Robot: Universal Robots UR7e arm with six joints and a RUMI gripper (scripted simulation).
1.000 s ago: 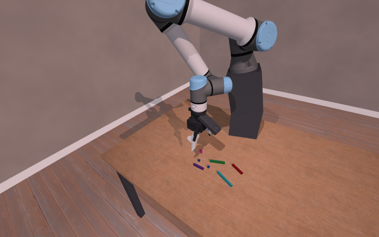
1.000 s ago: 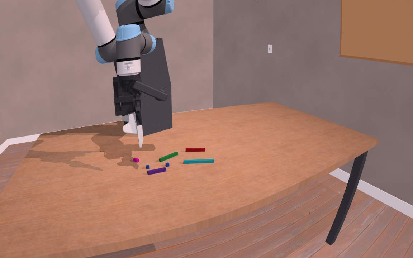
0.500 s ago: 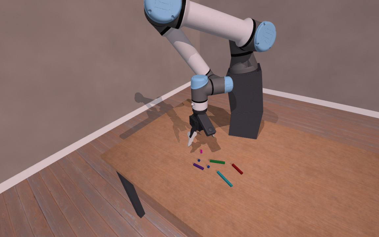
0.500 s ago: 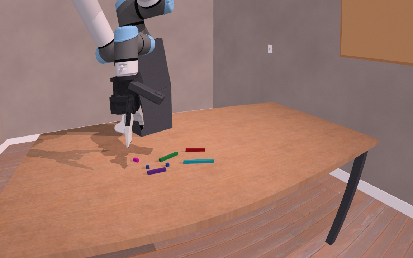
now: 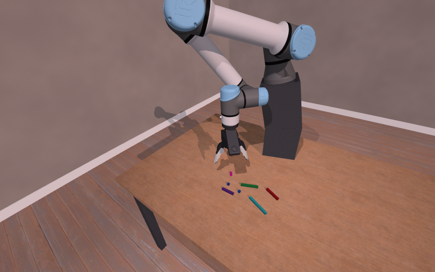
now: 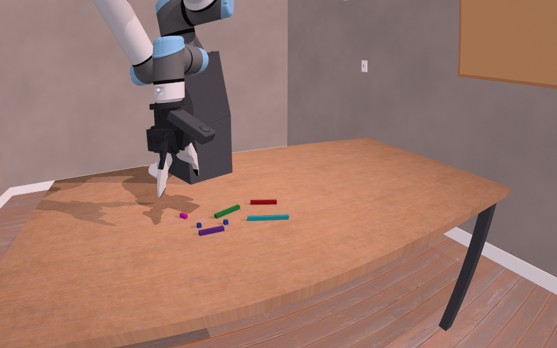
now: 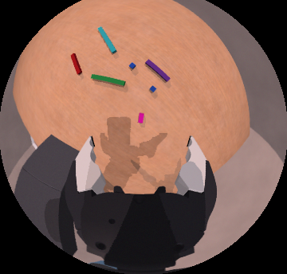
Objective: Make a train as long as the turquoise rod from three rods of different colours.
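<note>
My gripper is open and empty, above the table on the arm-base side of the rods. The magenta rod lies nearest to it. The green rod, red rod, turquoise rod and purple rod lie flat and apart. One blue rod lies between magenta and purple. Another blue rod lies between purple and turquoise. No rods touch.
The wooden table bears all the rods. The arm's dark base column stands at the table's back, behind the gripper. The arm's shadow falls beside the magenta rod.
</note>
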